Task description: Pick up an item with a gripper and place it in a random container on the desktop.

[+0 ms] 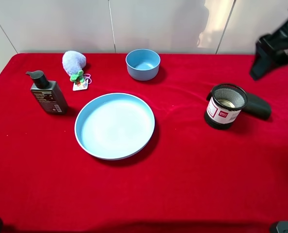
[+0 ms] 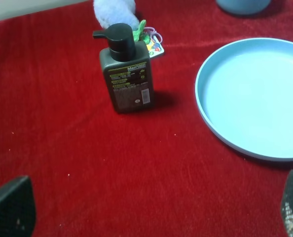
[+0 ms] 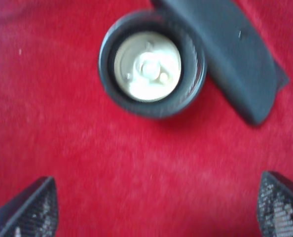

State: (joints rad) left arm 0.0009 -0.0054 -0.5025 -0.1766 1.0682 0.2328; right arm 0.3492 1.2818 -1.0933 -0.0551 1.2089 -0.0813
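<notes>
Can (image 3: 146,66) inside mesh cup (image 1: 225,106), right pincer (image 3: 156,207) spread

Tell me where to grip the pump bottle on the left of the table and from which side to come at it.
Grip the pump bottle across its flat-sided dark body, just under the pump head. It stands upright on the red cloth, so I would come in level from the front. The plush toy sits close behind it, and the spout juts sideways, which probably makes a top-down grab awkward.

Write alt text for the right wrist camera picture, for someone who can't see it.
Looking straight down, a small tin can with a pull-tab lid sits inside a black mesh cup on red cloth. A dark flat object lies right beside the cup. The right gripper hangs above, open and empty.
</notes>
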